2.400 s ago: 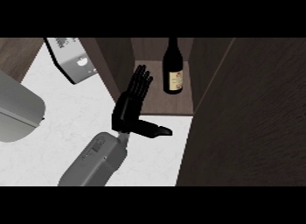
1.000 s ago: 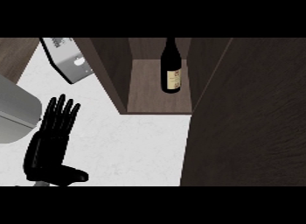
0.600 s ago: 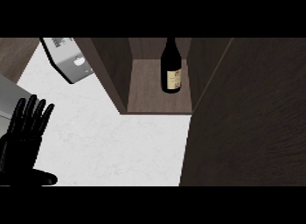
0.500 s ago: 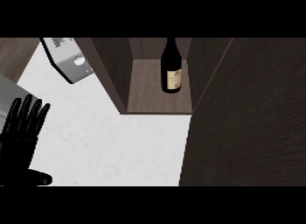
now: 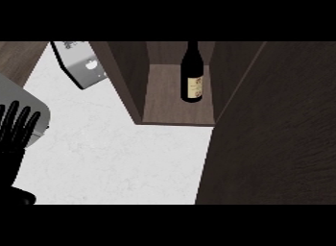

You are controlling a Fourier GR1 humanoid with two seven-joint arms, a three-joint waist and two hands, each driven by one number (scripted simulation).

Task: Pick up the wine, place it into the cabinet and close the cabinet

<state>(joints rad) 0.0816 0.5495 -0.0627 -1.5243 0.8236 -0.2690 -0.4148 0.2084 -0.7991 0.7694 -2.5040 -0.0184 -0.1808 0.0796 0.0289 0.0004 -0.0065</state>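
Observation:
A dark wine bottle (image 5: 192, 79) with a pale label stands upright inside the open wooden cabinet (image 5: 163, 105), toward the right of its floor. The cabinet's dark door (image 5: 284, 134) fills the right side of the head view, swung out toward me. My left hand (image 5: 8, 139) shows at the lower left edge, far from the cabinet. Its fingers point up and are straight, with nothing in them. The right hand does not show.
A grey rounded appliance (image 5: 4, 93) sits at the left edge, partly behind my left hand. A silver box-like object (image 5: 78, 65) leans at the top, left of the cabinet. The white counter (image 5: 121, 158) spreads between the hand and the door.
My left hand has drawn back from the cabinet's front, down and left to the view's edge, and its forearm has left the view. The bottle stays in the cabinet.

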